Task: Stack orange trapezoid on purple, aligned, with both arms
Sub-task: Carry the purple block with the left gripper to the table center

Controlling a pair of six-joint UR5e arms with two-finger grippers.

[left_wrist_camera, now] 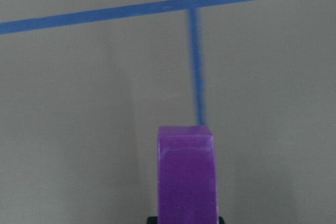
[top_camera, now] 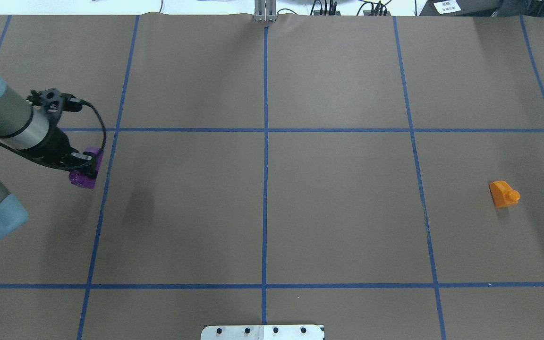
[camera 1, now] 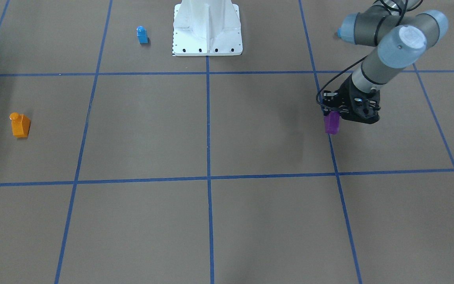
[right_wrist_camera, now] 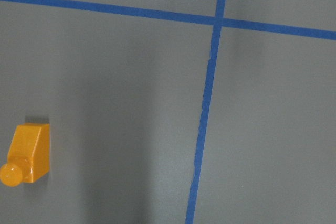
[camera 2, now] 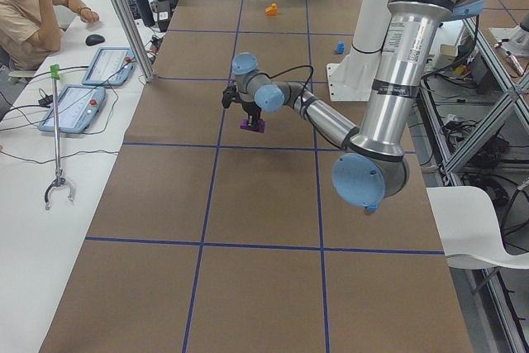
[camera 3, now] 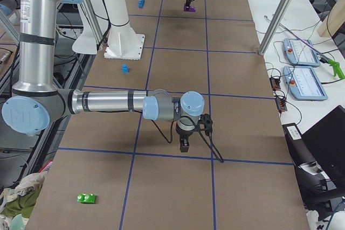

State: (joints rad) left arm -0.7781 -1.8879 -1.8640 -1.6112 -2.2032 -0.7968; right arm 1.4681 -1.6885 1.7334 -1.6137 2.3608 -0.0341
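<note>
The orange trapezoid [camera 1: 21, 125] lies on the brown table, far from the left arm; it also shows in the overhead view [top_camera: 503, 193] and at the left of the right wrist view [right_wrist_camera: 29, 153]. My left gripper [camera 1: 331, 116] is shut on the purple brick [camera 1: 332, 123], held above the table by a blue tape line [top_camera: 83, 177]. The purple brick fills the bottom of the left wrist view [left_wrist_camera: 186, 174]. My right gripper [camera 3: 185, 145] shows clearly only in the exterior right view, hanging over the table; I cannot tell if it is open or shut.
A small blue single-stud brick [camera 1: 142, 34] stands near the white robot base [camera 1: 207, 31]. A long blue brick [camera 3: 141, 1] and a green brick [camera 3: 86, 198] lie far off. An operator [camera 2: 33, 6] sits at a side desk with tablets.
</note>
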